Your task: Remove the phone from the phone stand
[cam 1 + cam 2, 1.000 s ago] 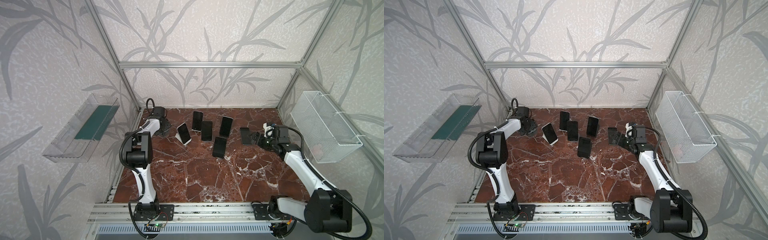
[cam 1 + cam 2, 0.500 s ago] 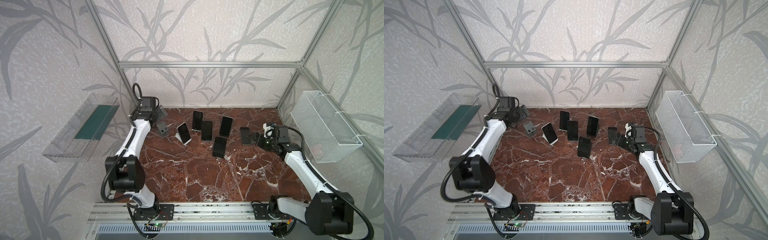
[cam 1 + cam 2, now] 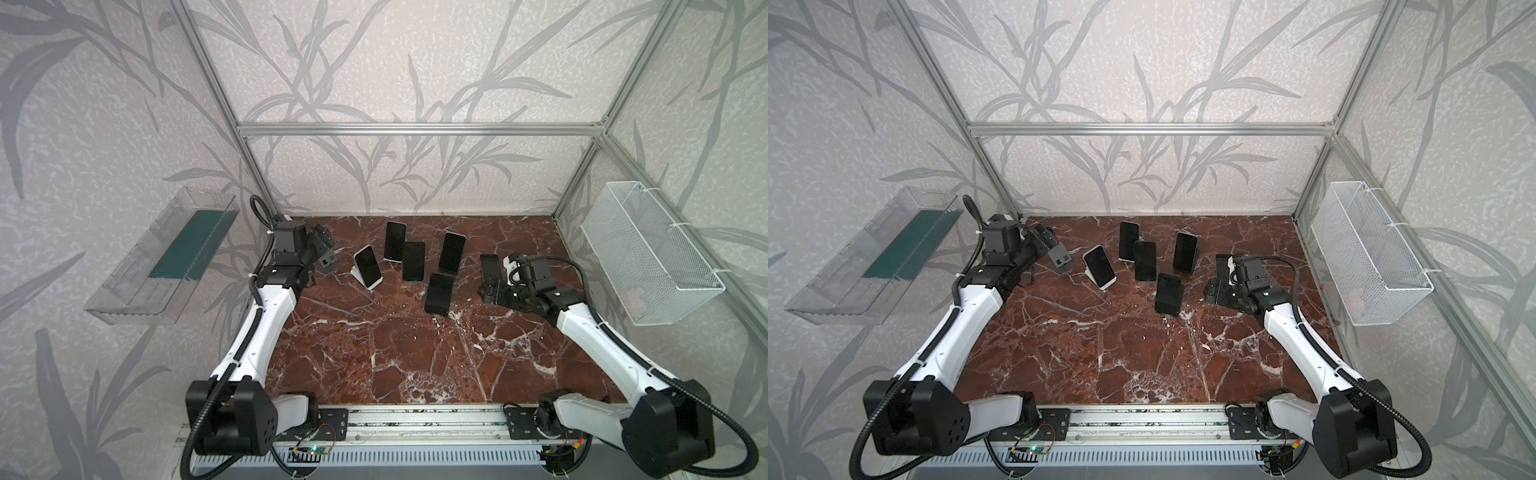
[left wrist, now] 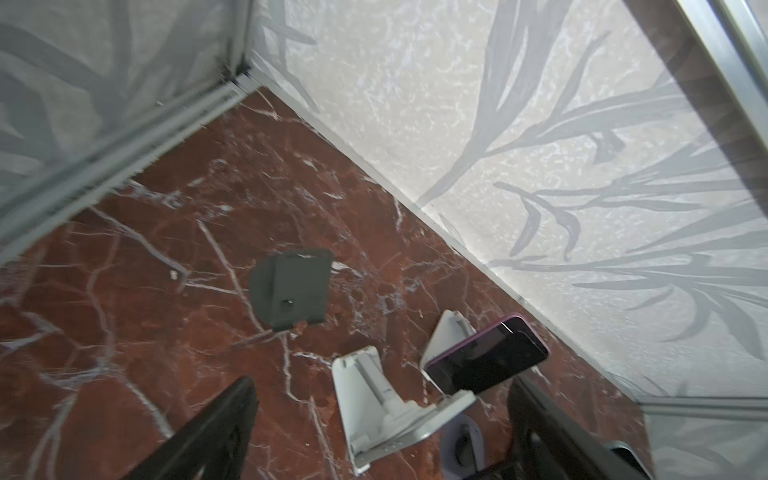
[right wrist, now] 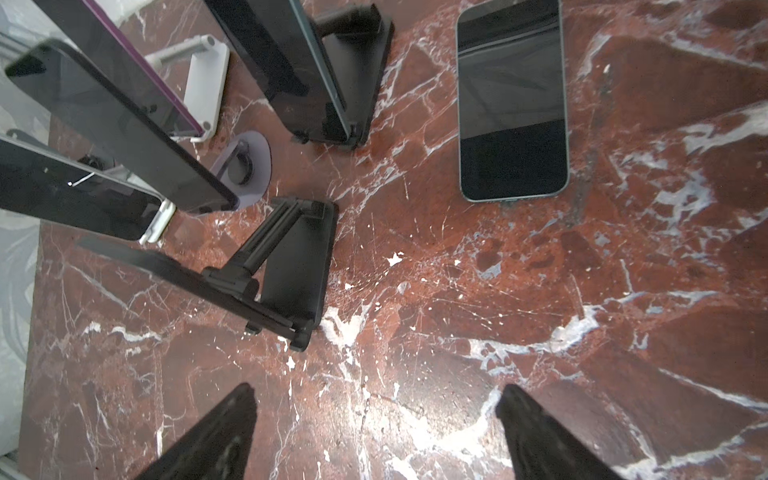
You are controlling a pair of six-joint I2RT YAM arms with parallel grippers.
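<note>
Several dark phones lean on stands at the back of the marble table point(image 3: 374, 357). Nearest my left arm is a phone point(image 3: 368, 271) on a white phone stand point(image 4: 374, 407). A purple-edged phone point(image 4: 486, 357) rests on another white stand behind it. My left gripper point(image 3: 326, 243) hangs open and empty above a bare grey stand point(image 3: 327, 262), also seen in the left wrist view point(image 4: 293, 291). My right gripper point(image 3: 487, 291) is open and empty low over the marble, close to a phone on a black stand point(image 5: 282, 270). One phone point(image 5: 511, 104) lies flat beside it.
A clear plastic bin point(image 3: 166, 257) hangs on the left wall. A white wire basket point(image 3: 648, 266) hangs on the right wall. The metal frame rail point(image 4: 124, 141) runs close behind the left gripper. The stands crowd together at the back middle.
The left arm has unfolded and its gripper has drawn up and back from the grey stand, which now stands free. The right arm has barely moved.
</note>
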